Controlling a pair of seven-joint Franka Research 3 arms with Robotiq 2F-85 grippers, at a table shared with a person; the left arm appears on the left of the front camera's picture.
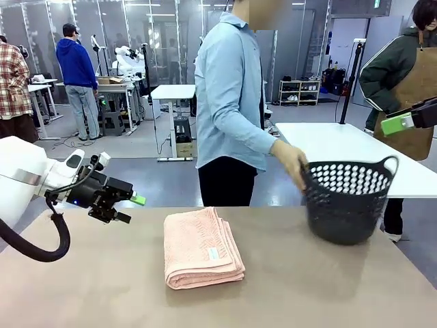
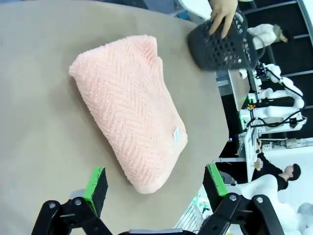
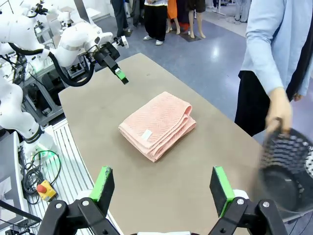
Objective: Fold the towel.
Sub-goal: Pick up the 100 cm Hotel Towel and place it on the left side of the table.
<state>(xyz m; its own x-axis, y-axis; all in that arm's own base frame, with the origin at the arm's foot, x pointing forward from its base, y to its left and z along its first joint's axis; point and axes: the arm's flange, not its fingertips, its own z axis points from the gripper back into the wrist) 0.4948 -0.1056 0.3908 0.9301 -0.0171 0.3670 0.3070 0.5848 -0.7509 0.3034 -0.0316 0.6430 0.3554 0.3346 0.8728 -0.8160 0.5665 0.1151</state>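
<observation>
The folded towel [image 1: 203, 247] at frame centre looks soft and limp; both grippers' fingers [image 2: 96, 183] spread, best pinching its layered edge.

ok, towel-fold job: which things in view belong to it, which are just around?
Job:
- towel, folded, flat on the table
- left gripper, open, raised off to the left of the towel
- right gripper, open, raised over the table

Just around:
- dark basket, right side of the table
- person's hand on the basket's rim
</observation>
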